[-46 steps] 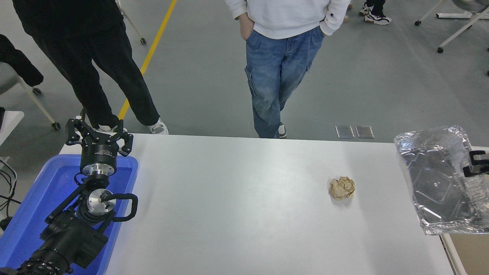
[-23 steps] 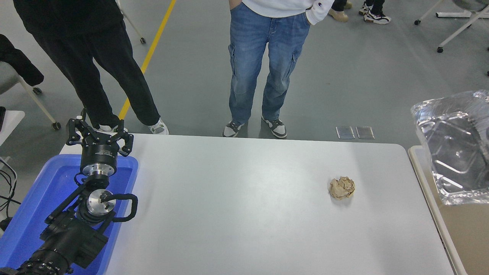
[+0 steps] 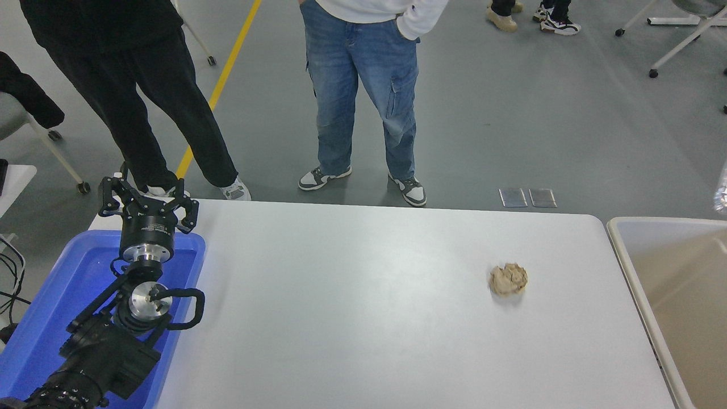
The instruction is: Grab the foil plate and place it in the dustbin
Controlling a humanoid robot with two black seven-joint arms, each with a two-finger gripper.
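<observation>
Of the foil plate, only a pale shiny sliver (image 3: 722, 196) shows at the picture's right edge, above the dustbin; the rest is out of view. The dustbin (image 3: 653, 222) is a large beige tub with a thick pale rim, standing against the table's right end; the part of its inside that shows is bare. My right arm and gripper are out of view. My left gripper (image 3: 145, 192) is open and empty, parked at the lower left over the far end of a blue tray.
A crumpled brown paper ball (image 3: 508, 279) lies on the white table (image 3: 352, 307) right of centre. The blue tray (image 3: 62, 295) sits at the left edge. Two people stand at the far side, one in jeans (image 3: 358, 85) and one in black trousers (image 3: 147, 96).
The foil plate has moved up and to the right, from over the table's right end to almost out of the picture. The person in jeans has stepped left. The left arm has not moved.
</observation>
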